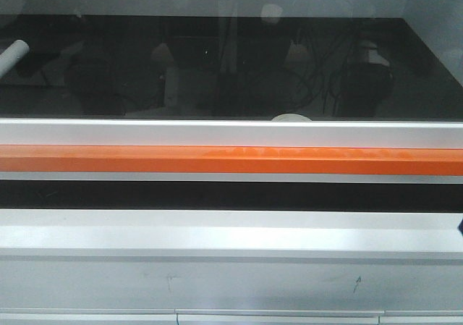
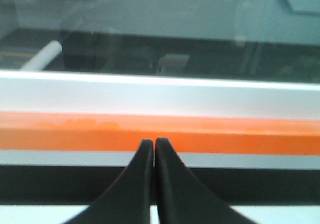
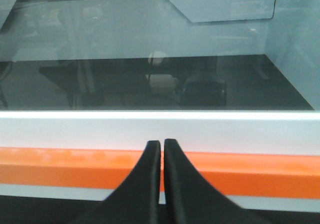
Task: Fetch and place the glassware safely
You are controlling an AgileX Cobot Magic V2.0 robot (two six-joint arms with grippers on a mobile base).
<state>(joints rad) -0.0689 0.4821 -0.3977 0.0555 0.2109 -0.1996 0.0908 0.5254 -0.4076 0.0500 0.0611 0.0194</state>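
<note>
A silver rail (image 1: 231,131) and orange bar (image 1: 145,158) cross before the dark worktop (image 1: 419,57), hiding all of the jar (image 1: 291,116) but its white lid top. A white tube (image 1: 14,53) lies far left. The left claw (image 2: 154,143) and right claw (image 3: 162,144) are pressed closed, empty.

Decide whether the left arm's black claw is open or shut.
Shut. The left arm's black claw has its two curved fingers pressed together at the tips, gripping nothing.
</note>
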